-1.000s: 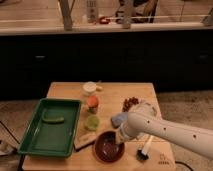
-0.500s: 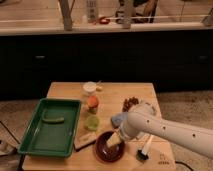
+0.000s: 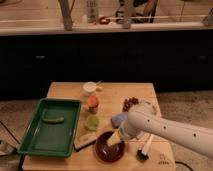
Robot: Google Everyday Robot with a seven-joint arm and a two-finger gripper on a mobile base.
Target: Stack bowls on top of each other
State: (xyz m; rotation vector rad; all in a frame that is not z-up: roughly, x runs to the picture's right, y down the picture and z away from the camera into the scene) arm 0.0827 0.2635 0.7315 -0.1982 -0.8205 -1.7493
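Camera view looks down on a wooden table (image 3: 65, 90). A dark red bowl (image 3: 102, 150) sits at its near edge in the lower centre of the frame, just right of the green tray (image 3: 30, 135). The white arm (image 3: 170, 131) reaches in from the lower right, and its gripper (image 3: 114, 142) hangs down into the bowl's right half with the fingers spread wide, pinching nothing. Whether a fingertip touches the bowl's inside cannot be told.

The step in hand appears to be the approach to grasp this bowl. The next move probably calls for setting one finger inside and one outside the rim, closing on the wall, then lifting straight up so the glossy bowl does not slip. A reddish-brown thing (image 3: 130, 103) right of centre, partly hidden behind the arm, is a bunch of red grapes.

Against the frame from a second ago, the bowl lies in the same spot, the gripper has stayed in place over the bowl, and the fingers remain spread.
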